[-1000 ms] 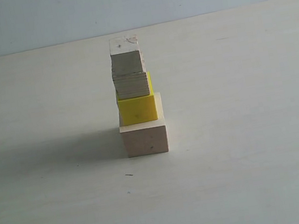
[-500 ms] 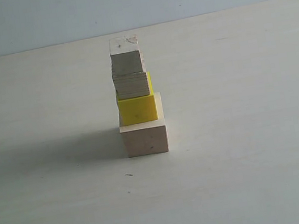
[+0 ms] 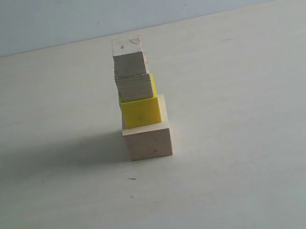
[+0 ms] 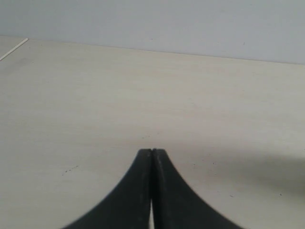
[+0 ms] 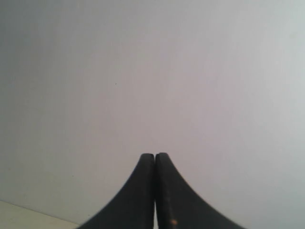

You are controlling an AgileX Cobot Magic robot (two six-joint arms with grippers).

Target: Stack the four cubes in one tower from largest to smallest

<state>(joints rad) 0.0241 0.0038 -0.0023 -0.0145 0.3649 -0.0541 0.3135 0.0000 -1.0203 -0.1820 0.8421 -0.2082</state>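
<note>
Pale, matte bench (image 3: 250,133) is stretching back to a plain grey-blue wall (image 3: 134,0), and the tower (image 3: 139,99) is standing alone near the middle of it, throwing a soft shadow to the left in the exterior view. The large pale wooden cube (image 3: 148,141) is sitting on the bench as the base, and the yellow cube (image 3: 139,112) is resting on it. The plywood cube (image 3: 134,87) is lying on the yellow one, and the smallest pale cube (image 3: 129,59) is topping the column. The upper three are sitting toward the left edge of the base, not centred, though each is resting flat.

Neither arm is showing in the exterior view. The left jaws are pressing together with nothing between them, hanging over bare bench, and the right jaws are likewise pressing together empty, facing mostly wall.

Judging by the look, these blocks are behaving as stiff, light solids with smooth, flat faces. They are not likely to crush, but they are likely to slide on each other at a nudge. Any correction is calling for a pinch across two opposite side faces, about mid-height. The order is appearing complete, so leaving the column untouched is looking safest.
</note>
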